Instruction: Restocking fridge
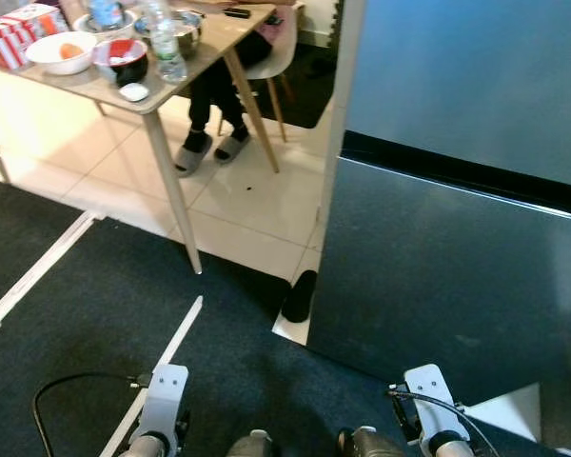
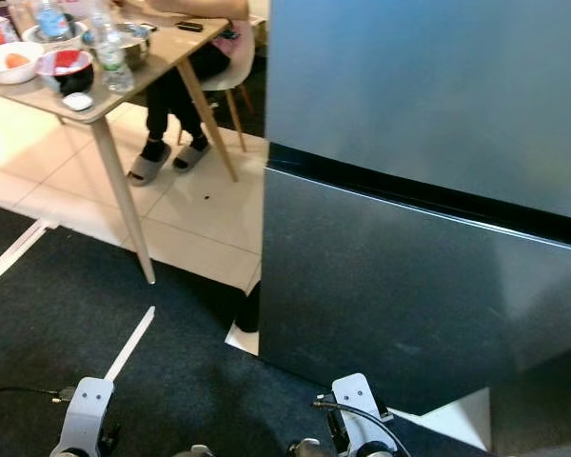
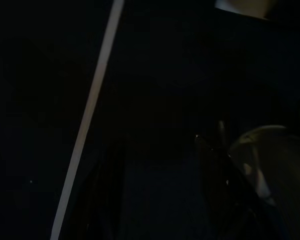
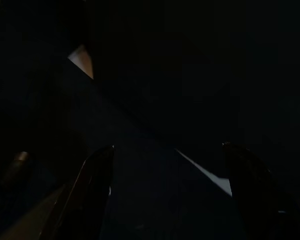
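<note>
1. Fridge [image 1: 457, 238] stands shut just ahead of you, its top cut off.
2. Right gripper [image 4: 165, 195] hangs over dark floor, fingers spread, holding nothing.
3. Left gripper [image 3: 155, 200] is too dark; you cannot tell its jaws.

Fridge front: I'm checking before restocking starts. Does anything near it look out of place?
One thing: a dark slipper lies on the floor at the fridge's lower left corner, where feet would pass. Both fridge doors are shut and look undamaged.
</note>
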`<state>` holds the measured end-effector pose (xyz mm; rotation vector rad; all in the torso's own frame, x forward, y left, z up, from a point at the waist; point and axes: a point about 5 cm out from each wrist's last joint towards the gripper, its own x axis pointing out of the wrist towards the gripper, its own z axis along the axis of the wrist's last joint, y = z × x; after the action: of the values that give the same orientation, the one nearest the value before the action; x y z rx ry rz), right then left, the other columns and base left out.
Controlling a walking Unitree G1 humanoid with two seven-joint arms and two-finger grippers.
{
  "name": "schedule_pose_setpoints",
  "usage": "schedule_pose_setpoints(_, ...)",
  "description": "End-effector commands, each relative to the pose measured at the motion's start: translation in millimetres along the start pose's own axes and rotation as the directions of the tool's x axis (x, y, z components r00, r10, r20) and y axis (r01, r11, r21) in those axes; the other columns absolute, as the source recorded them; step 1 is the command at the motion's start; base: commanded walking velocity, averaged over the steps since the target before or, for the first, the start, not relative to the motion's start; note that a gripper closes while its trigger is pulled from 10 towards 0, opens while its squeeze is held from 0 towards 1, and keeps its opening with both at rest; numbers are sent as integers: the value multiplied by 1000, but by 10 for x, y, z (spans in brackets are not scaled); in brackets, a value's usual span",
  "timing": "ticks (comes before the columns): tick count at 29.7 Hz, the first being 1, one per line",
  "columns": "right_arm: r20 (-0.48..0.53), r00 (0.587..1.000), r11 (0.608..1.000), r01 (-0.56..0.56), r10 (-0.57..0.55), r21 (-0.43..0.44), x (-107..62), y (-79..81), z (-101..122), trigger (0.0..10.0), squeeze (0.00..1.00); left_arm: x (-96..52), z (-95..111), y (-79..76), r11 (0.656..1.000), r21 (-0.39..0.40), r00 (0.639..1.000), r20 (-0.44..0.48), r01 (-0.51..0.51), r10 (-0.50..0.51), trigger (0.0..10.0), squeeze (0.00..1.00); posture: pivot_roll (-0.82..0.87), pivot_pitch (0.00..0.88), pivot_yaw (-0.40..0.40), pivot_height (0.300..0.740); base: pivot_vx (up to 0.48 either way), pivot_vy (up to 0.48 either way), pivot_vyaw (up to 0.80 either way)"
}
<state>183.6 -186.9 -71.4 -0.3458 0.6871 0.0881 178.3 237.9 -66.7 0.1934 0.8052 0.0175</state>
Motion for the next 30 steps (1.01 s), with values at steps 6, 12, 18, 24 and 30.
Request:
schedule_pose_setpoints(6, -2, 1000, 1000, 10, -10, -2, -12, -19, -28, 10000, 0, -16, -77, 9, 1000, -12, 1000, -19, -12, 12, 10000, 0, -66, 160, -16, 727, 0, 0, 800)
schedule_pose_setpoints(12, -1, 1000, 1000, 11, -11, -4, -16, -29, -37, 10000, 0, -12, -74, 1, 1000, -13, 1000, -16, -11, 11, 10000, 0, -67, 161, -17, 727, 0, 0, 800)
schedule_pose_setpoints(18, 0, 1000, 1000, 12, -12, -2, -20, -32, -43, 10000, 0, -8, -72, -6, 1000, -10, 1000, -14, -8, 8, 10000, 0, -69, 160, -16, 727, 0, 0, 800)
schedule_pose_setpoints(24, 1, 1000, 1000, 11, -11, 1, -20, -31, -44, 10000, 0, -6, -70, -5, 1000, -10, 1000, -12, -9, 8, 10000, 0, -69, 161, -15, 727, 0, 0, 800)
schedule_pose_setpoints(30, 5, 1000, 1000, 11, -11, 2, -19, -33, -39, 10000, 0, -5, -73, -7, 1000, -10, 1000, -12, -7, 7, 10000, 0, -70, 164, -15, 727, 0, 0, 800)
